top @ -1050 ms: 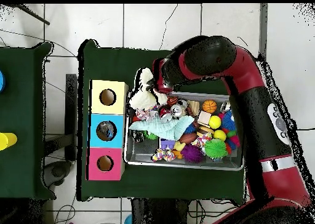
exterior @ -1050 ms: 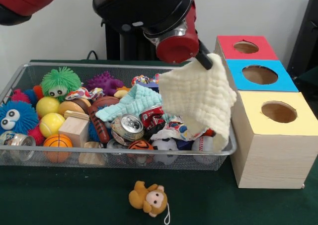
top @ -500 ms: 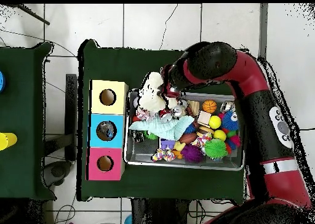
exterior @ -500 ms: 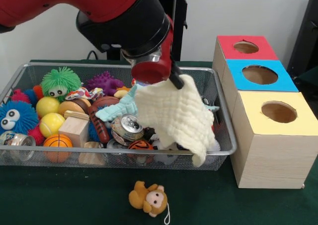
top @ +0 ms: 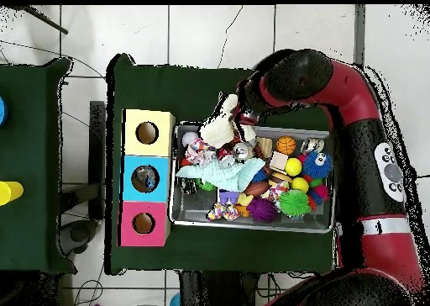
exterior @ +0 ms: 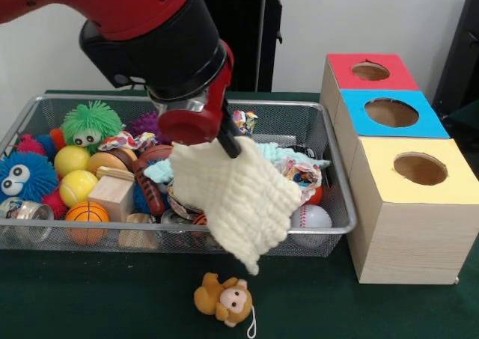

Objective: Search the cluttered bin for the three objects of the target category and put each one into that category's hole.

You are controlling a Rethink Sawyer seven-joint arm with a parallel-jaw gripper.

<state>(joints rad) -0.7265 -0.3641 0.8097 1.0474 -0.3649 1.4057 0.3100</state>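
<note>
1. Hanging from the gripper [exterior: 230, 146] is a pale yellow cloth [exterior: 233, 197]; the fingers are pinched shut on its top corner, and it is hanging free in front of the front rim of the wire bin [exterior: 340, 223].
2. The cloth's lowest tip is seen just above the green table [exterior: 90, 301], near a small monkey toy [exterior: 224, 298] lying outside the bin by its front edge.
3. Much of the bin's middle is blocked from the front by the cloth and arm; a mint cloth [exterior: 288, 156] and a baseball [exterior: 310, 218] are seen beside it towards the right end.
4. At the bin's left end are packed a green fuzzy ball [exterior: 90, 126], yellow balls [exterior: 71, 159], a wooden block [exterior: 112, 197], a mini basketball [exterior: 87, 215] and a blue fuzzy ball [exterior: 26, 176].
5. Three boxes with holes are lined up past the bin's right end: red [exterior: 370, 71], blue [exterior: 393, 113], yellow [exterior: 419, 168].
</note>
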